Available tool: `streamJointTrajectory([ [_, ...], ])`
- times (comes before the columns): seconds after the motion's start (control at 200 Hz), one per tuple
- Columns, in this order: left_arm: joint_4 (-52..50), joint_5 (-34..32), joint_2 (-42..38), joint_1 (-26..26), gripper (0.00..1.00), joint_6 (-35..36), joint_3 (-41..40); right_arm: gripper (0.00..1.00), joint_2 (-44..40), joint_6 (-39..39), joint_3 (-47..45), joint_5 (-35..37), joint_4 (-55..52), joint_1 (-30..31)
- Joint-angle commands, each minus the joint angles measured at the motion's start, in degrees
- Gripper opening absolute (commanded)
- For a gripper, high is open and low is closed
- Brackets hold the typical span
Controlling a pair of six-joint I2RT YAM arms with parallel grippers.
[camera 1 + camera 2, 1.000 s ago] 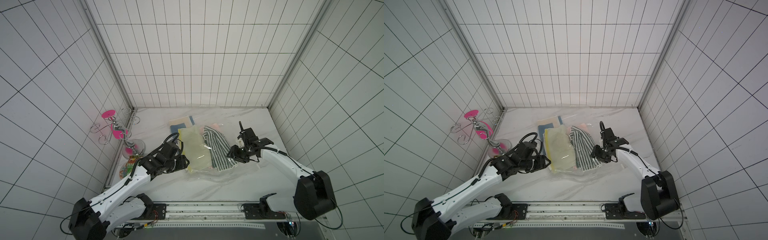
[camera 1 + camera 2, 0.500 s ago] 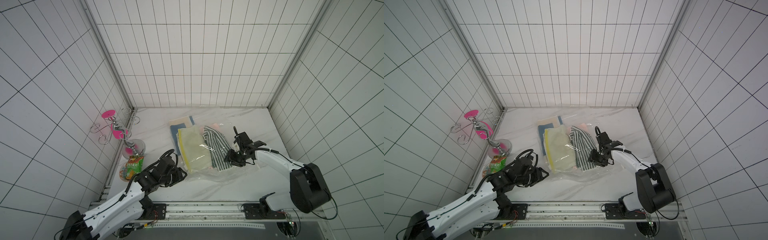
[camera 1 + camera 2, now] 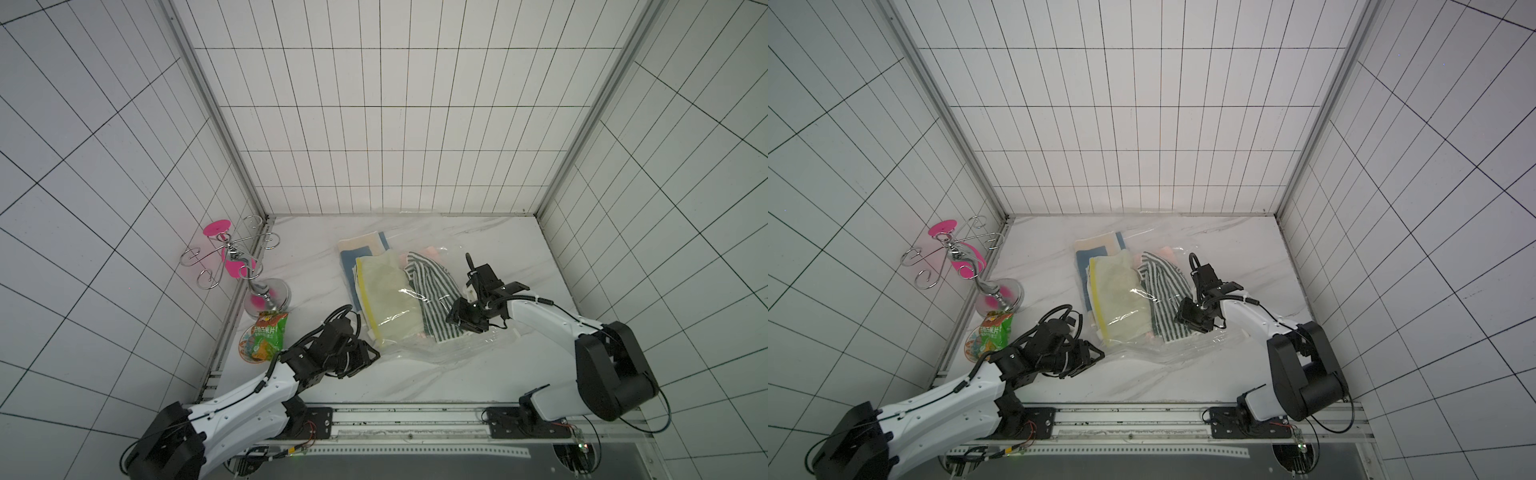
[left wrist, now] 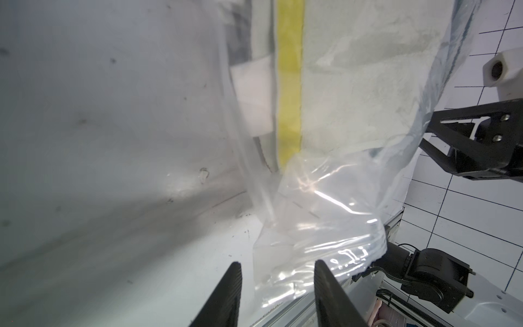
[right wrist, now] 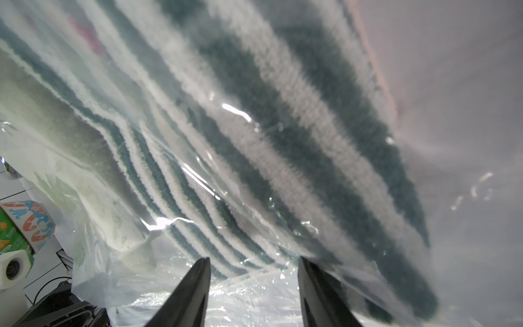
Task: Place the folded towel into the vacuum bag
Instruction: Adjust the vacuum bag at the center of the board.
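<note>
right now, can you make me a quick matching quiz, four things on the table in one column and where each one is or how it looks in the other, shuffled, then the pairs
Things
1. striped towel
2. pale green towel
3. snack packet
4. metal stand

Places or looks
a. upright by the left wall, with pink discs on it
b. in the vacuum bag, on the side away from the stand
c. in the vacuum bag, with a yellow band along one edge
d. green, lying close to the stand's base

Pairs: 1-b, 2-c, 3-d, 4-a
</note>
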Motion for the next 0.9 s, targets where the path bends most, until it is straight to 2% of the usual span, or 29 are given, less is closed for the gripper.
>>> streamJointTrajectory([
  [0.0, 1.8, -1.6, -3.0, -0.1, 0.45, -2.9, -3.0, 0.53, 1.2, 0.6, -1.7, -0.1, 0.6, 0.6],
  [0.185, 9.3, -2.3, -1.7, 0.0, 0.44, -2.5, -3.8, 0.53, 1.1, 0.8, -1.9, 0.1, 0.7, 1.1],
  [0.37, 10.9, -1.8, 3.3, 0.0, 0.37, -1.4, -2.2, 0.53, 0.7, 0.8, -2.4, 0.5, 0.7, 1.1],
  [0.585, 12.2, -6.2, -2.4, -0.1, 0.24, -4.4, -3.4, 0.53, 0.2, 0.6, -2.8, 0.9, 0.5, 1.2],
  [0.625, 12.4, -6.9, -4.0, -0.1, 0.26, -5.5, -3.9, 0.53, 0.1, 0.5, -2.9, 1.1, 0.5, 1.2],
  [0.69, 12.4, -7.3, -6.5, -0.5, 0.39, -6.2, -4.2, 0.53, -0.1, 0.4, -2.9, 1.2, 0.5, 1.2],
  [0.745, 11.9, -7.6, -7.9, -0.8, 0.4, -6.0, -4.4, 0.53, -0.1, 0.5, -3.0, 1.3, 0.5, 1.3],
  [0.845, 13.6, -7.0, -8.7, -0.8, 0.3, -6.4, -5.5, 0.53, 0.4, 0.6, -3.0, 1.1, 0.7, 1.4],
  [0.895, 14.3, -6.4, -8.5, -0.8, 0.21, -6.4, -5.4, 0.53, 0.6, 0.7, -3.1, 1.1, 0.8, 1.7],
])
